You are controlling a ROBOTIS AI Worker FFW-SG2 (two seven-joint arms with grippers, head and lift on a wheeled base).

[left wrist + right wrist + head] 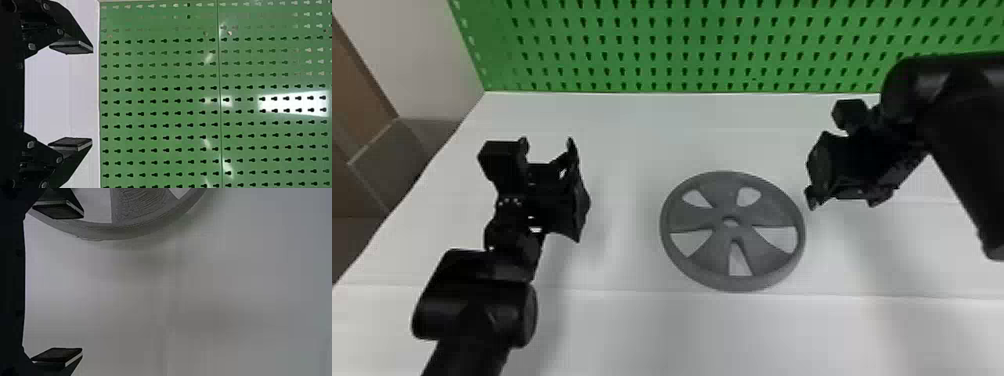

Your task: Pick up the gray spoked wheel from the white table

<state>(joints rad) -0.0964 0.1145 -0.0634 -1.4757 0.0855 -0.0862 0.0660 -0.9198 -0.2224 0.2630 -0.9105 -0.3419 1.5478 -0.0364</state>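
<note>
Wheel [719, 210], gray, spoked, plastic-looking, lies flat on the white tabletop [632, 330]. Right black two-fingered tool [82, 282] stands open by its right side, presumably placed to straddle the rim. Left black two-fingered tool [92, 96], also open, waits left, apparently in reserve.

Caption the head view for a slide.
Gray spoked wheel lying on a white table between the left gripper and right gripper.
</note>
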